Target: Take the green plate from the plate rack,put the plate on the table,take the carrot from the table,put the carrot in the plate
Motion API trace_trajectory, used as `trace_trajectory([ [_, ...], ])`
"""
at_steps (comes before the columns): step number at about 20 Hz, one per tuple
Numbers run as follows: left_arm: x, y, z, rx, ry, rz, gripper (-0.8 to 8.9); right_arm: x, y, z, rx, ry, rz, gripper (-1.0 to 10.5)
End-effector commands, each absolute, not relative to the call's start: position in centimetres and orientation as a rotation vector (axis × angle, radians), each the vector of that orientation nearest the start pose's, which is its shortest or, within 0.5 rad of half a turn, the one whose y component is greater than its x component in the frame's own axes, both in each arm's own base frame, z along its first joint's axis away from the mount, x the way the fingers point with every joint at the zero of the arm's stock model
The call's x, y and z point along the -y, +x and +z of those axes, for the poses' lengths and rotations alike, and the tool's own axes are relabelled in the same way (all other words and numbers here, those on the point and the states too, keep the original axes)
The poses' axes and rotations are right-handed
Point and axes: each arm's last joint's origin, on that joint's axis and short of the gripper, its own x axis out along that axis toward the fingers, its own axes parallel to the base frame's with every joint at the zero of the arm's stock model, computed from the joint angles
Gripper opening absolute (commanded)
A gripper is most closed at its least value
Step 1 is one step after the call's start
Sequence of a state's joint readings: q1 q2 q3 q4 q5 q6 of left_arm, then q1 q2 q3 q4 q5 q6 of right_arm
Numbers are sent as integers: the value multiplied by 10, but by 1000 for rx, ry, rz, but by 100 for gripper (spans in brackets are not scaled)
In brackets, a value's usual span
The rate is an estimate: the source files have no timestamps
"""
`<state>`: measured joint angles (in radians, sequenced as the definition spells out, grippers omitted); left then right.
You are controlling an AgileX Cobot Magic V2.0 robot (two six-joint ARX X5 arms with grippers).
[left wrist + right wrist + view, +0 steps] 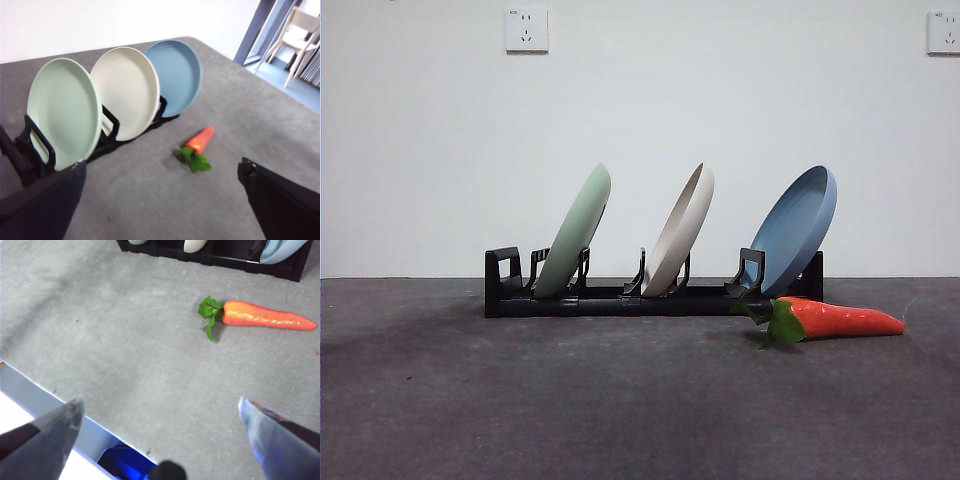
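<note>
The green plate (576,232) leans in the left slot of the black plate rack (620,296); it also shows in the left wrist view (62,111). The carrot (840,320) lies on the dark grey table (620,400) in front of the rack's right end, leaves pointing left; both wrist views show it too (200,140) (267,315). My left gripper (160,200) is open, apart from the rack, facing the plates. My right gripper (160,425) is open above the table's near edge, apart from the carrot. Neither gripper shows in the front view.
A cream plate (682,230) stands in the rack's middle slot and a blue plate (798,228) in its right slot. The table's edge (45,400) runs below my right gripper. A chair (300,30) stands beyond the table.
</note>
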<state>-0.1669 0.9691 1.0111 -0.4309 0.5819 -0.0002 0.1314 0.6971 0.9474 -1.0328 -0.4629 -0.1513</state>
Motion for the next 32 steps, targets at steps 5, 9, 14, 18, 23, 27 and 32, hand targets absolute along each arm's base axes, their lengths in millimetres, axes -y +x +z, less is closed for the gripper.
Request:
trace_trajectory([
  [5, 94, 295, 352, -429, -3, -705, 565, -27, 104, 327, -731, -13, 626, 599],
  [9, 120, 350, 332, -496, 31, -691, 565, -27, 104, 327, -731, -12, 626, 599],
  [14, 144, 390, 297, -507, 58, -649, 565, -27, 103, 326, -733, -12, 626, 599],
  [18, 155, 404, 270, -529, 87, -587, 562, -27, 103, 326, -738, -5, 623, 599],
  [23, 165, 409, 251, -564, 92, -606, 397, -27, 103, 326, -741, 5, 619, 598],
  [27, 168, 407, 250, -574, 82, -647, 99, -27, 103, 326, -742, 7, 618, 598],
  [32, 168, 406, 249, -591, 68, -663, 0, -27, 103, 326, -749, 12, 617, 598],
])
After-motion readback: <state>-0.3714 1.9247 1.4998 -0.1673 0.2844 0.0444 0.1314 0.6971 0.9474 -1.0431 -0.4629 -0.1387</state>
